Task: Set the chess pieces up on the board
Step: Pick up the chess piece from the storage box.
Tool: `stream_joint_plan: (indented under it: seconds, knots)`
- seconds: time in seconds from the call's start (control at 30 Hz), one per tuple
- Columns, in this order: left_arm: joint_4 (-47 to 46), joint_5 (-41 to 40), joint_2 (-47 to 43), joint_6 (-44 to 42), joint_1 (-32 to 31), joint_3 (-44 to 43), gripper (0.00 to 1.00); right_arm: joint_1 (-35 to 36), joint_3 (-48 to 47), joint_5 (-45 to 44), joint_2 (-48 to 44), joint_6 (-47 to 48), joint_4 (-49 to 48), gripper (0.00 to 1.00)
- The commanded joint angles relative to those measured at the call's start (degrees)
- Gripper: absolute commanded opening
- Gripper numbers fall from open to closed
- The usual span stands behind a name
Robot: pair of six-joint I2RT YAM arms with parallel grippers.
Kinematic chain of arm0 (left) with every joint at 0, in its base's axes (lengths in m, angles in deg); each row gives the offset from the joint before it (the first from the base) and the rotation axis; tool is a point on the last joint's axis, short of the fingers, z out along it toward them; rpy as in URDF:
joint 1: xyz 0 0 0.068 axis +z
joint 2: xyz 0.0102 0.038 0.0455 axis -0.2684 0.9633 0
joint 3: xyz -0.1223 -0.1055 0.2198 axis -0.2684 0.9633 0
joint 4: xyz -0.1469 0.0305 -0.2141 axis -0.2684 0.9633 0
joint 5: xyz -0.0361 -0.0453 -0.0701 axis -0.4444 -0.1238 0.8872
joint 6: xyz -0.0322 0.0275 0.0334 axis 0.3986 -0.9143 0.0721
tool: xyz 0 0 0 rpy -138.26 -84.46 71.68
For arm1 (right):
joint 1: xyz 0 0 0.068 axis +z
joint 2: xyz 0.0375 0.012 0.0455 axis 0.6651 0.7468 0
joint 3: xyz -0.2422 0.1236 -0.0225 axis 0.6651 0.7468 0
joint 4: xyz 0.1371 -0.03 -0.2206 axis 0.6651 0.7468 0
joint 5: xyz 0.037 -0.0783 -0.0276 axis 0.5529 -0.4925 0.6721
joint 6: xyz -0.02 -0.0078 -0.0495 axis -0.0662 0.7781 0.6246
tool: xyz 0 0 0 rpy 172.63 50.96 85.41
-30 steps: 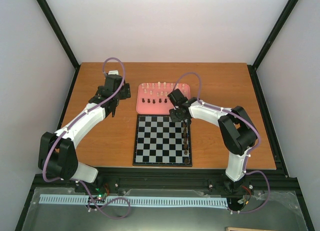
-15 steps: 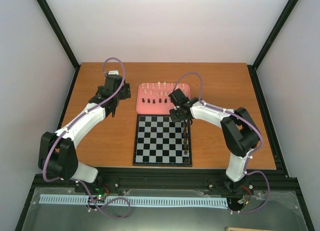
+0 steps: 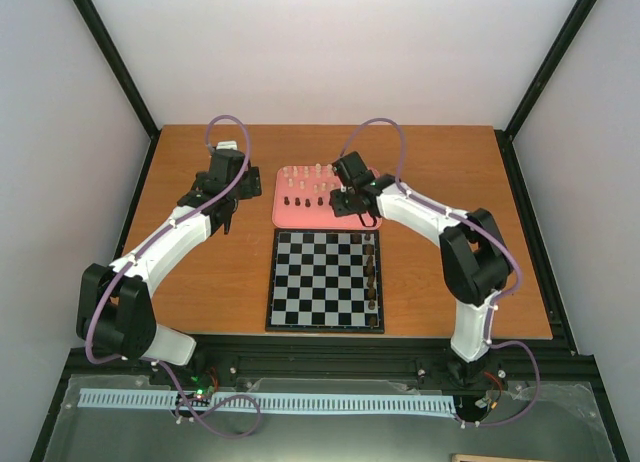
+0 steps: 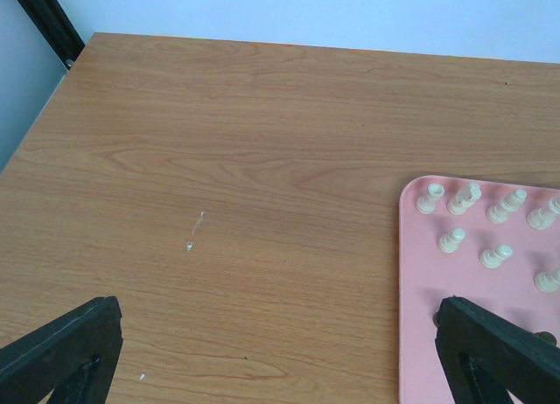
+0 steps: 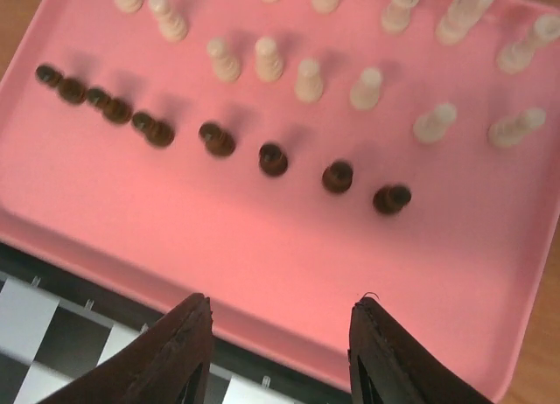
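The chessboard (image 3: 320, 282) lies at the near middle of the table, with a column of dark pieces (image 3: 373, 272) along its right edge. The pink tray (image 3: 290, 218) behind it holds more dark pieces (image 5: 273, 159) in a row and cream pieces (image 5: 308, 80) beyond them. My right gripper (image 3: 347, 204) hovers over the tray's near edge, open and empty (image 5: 282, 308). My left gripper (image 3: 228, 222) hangs over bare table left of the tray, open and empty; its fingers (image 4: 61, 347) show at the lower corners of its wrist view, with the cream pieces (image 4: 451, 240) to the right.
The tray's near rim (image 5: 131, 273) meets the board's far border (image 5: 245, 365). Bare wooden table (image 4: 219, 159) lies left of the tray. Black frame posts (image 3: 110, 62) stand at the back corners.
My right gripper has moved from the board's far right corner back over the pink tray. The left arm has not moved.
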Motion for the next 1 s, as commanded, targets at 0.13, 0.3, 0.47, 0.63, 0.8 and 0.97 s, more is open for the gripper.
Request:
stream_joint_plan:
  seconds: [0.13,0.3,0.47,0.63,0.8,0.97]
  knots:
    - [-1.3,-0.5,-0.5,0.1,0.1,-1.2,1.00,-4.5,-8.7,-1.2,9.6,1.1,1.8,0.43]
    - [-1.3,-0.7,0.4,0.0,0.1,-1.7,1.00,-6.4,-10.6,0.9,12.9,1.6,0.9,0.40]
    - [-1.2,-1.3,1.5,-0.1,0.1,-2.2,1.00,-7.4,-12.5,2.4,15.3,2.2,0.7,0.38]
    - [-1.2,-1.4,2.1,-0.1,0.1,-2.5,1.00,-7.9,-14.6,3.6,17.6,2.5,1.3,0.36]
    - [-1.2,-1.6,2.2,-0.3,0.1,-2.5,1.00,-8.1,-15.6,3.0,19.0,2.3,2.2,0.32]
    - [-1.3,-1.7,2.4,-0.3,0.1,-2.6,1.00,-8.2,-15.7,1.3,19.0,2.1,2.9,0.27]
